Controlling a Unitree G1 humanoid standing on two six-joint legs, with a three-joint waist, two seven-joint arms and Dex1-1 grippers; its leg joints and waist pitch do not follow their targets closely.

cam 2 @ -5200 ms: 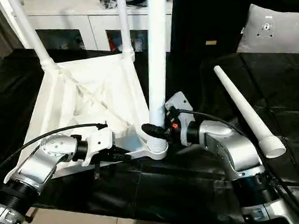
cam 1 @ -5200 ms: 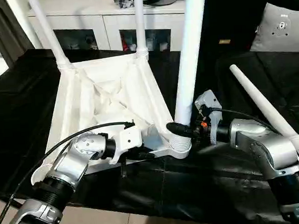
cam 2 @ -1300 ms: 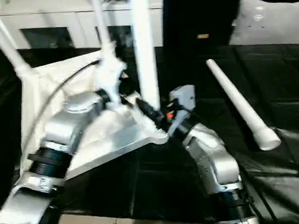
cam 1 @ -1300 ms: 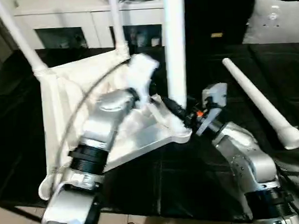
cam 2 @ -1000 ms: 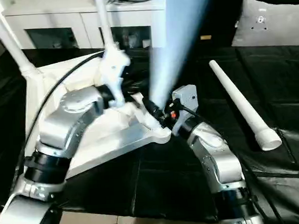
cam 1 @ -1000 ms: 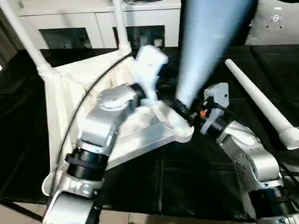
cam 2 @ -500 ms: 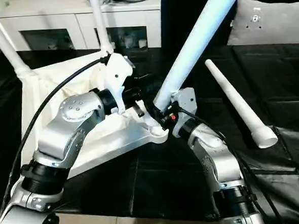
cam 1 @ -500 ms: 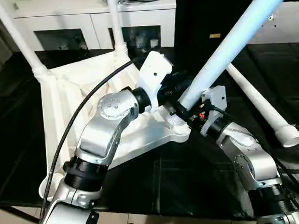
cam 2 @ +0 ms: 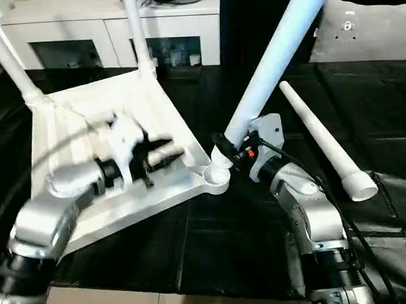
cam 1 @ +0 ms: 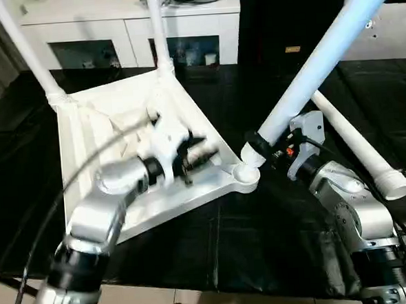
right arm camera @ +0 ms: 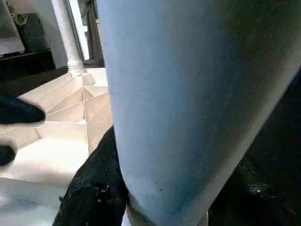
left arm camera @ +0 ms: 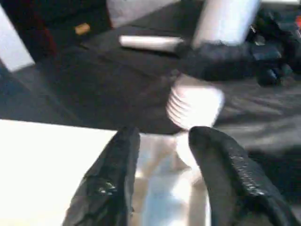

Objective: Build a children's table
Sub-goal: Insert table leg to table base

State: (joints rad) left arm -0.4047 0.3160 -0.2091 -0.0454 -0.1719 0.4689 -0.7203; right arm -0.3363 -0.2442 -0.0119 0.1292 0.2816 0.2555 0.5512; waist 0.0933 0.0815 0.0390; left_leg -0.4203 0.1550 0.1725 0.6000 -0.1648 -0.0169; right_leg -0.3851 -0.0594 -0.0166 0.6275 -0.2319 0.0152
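Observation:
The white tabletop lies upside down on the black table, with two legs upright in its far corners. My right gripper is shut on a third leg. That leg leans up to the right, its ribbed end just beside the near right socket. My left gripper hovers open over the ribbed underside, pointing at that corner, its fingers holding nothing. A fourth leg lies loose on the right.
A grey cushion rests at the back right. A white cabinet stands behind the table. Black cloth covers the table, with its front edge near my arms.
My left gripper has let go of the leaning leg, opened, and pulled back and up over the tabletop. The leg, upright earlier, now leans right in my right gripper.

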